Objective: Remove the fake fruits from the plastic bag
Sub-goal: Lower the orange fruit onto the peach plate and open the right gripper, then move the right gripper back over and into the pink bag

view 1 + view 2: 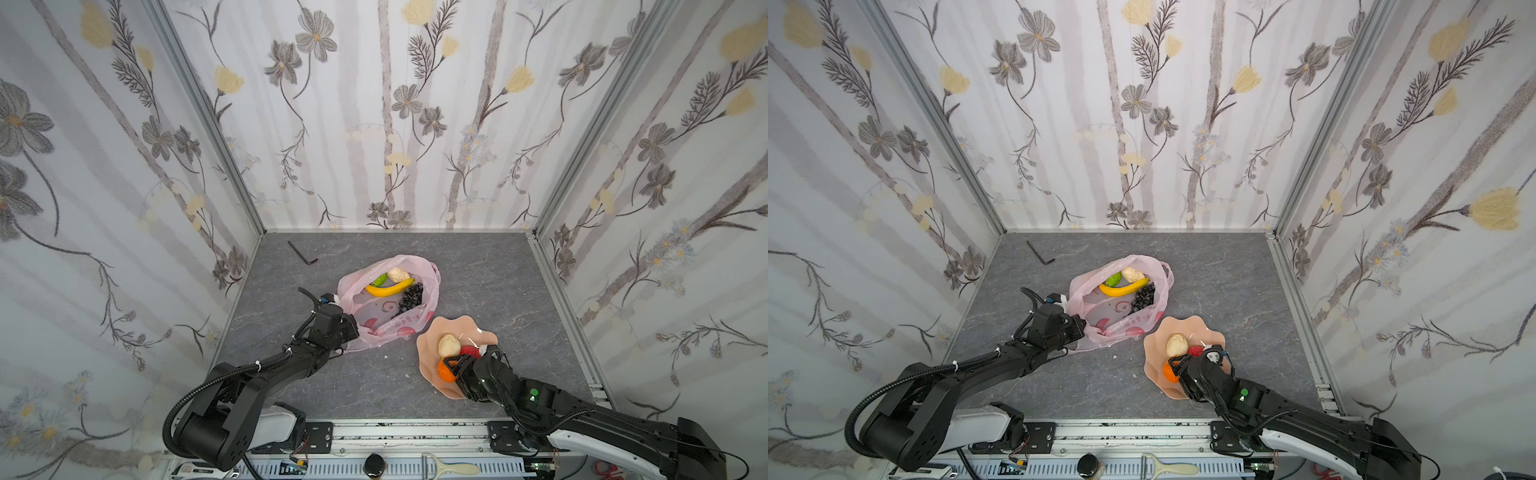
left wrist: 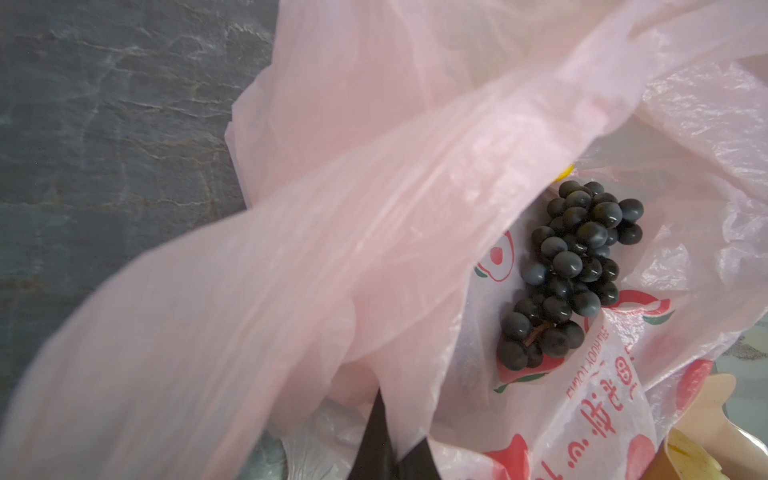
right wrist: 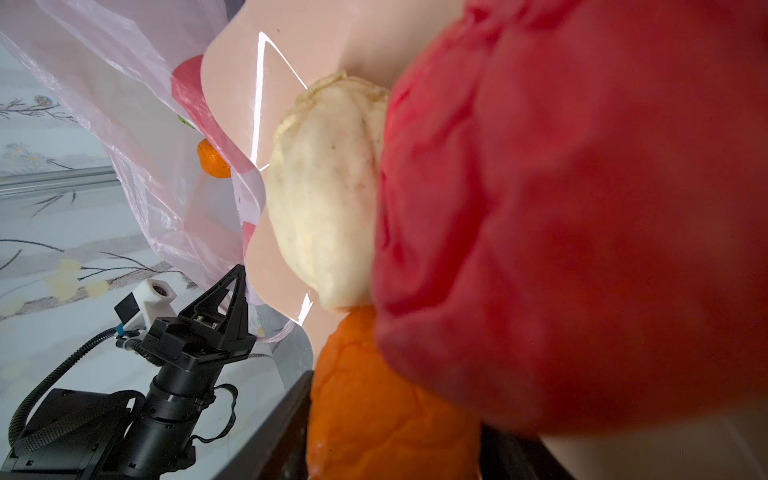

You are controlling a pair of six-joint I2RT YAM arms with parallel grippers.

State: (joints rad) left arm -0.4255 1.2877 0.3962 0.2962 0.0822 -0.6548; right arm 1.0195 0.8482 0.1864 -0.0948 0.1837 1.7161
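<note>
The pink plastic bag (image 1: 386,328) (image 1: 1121,324) lies open mid-table. Inside it are a yellow banana (image 1: 388,288), a dark grape bunch (image 1: 411,298) (image 2: 569,270), a green fruit (image 1: 379,281) and a beige ball (image 1: 398,274). My left gripper (image 1: 351,328) (image 1: 1081,328) is shut on the bag's near-left rim and holds it up. A beige ball (image 1: 449,345) (image 3: 328,199), a red fruit (image 1: 469,351) (image 3: 582,208) and an orange fruit (image 1: 445,371) (image 3: 374,395) lie on the peach dish (image 1: 449,328). The orange one sits between the fingers of my right gripper (image 1: 455,368). Whether they press it is unclear.
A black hex key (image 1: 301,252) lies near the back-left corner. Papered walls close in the back and both sides. Along the front runs the metal rail (image 1: 415,434) that carries both arm bases. The dish nearly touches the bag's right corner.
</note>
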